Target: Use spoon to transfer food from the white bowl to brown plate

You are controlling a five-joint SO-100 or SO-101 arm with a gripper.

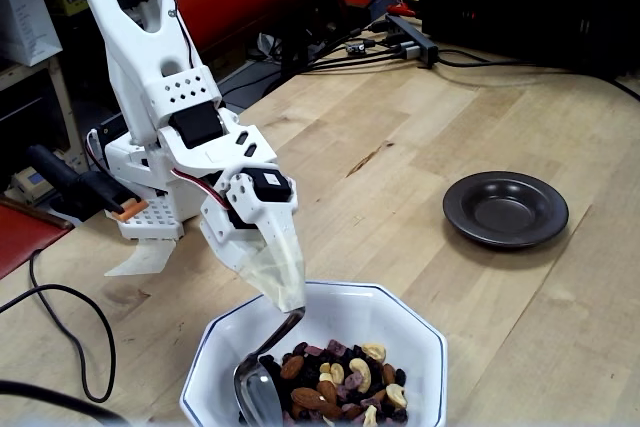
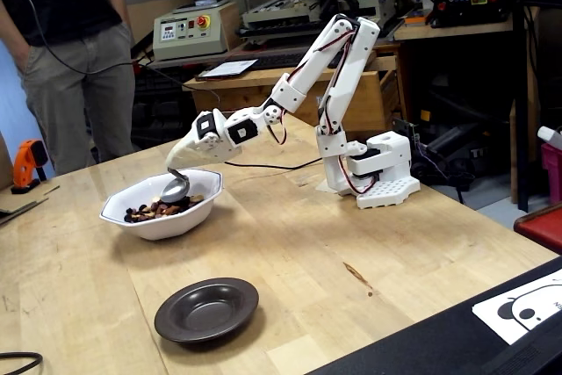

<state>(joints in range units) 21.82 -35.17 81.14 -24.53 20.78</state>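
Our gripper [image 1: 285, 292], clamped on the spoon [image 1: 262, 379], angles its handle down into the white bowl [image 1: 400, 319], the food [image 1: 335, 379] lying just beside the spoon's tip.

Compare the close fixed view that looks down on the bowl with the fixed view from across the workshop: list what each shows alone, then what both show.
Only the close view separates the food into almonds, cashews and dark raisins, and shows a black cable looped on the table.

Only the workshop view shows a person standing behind the table and a panda printout.

Both fixed views show the gripper shut on the spoon, which dips into the white bowl, and the brown plate lying empty.
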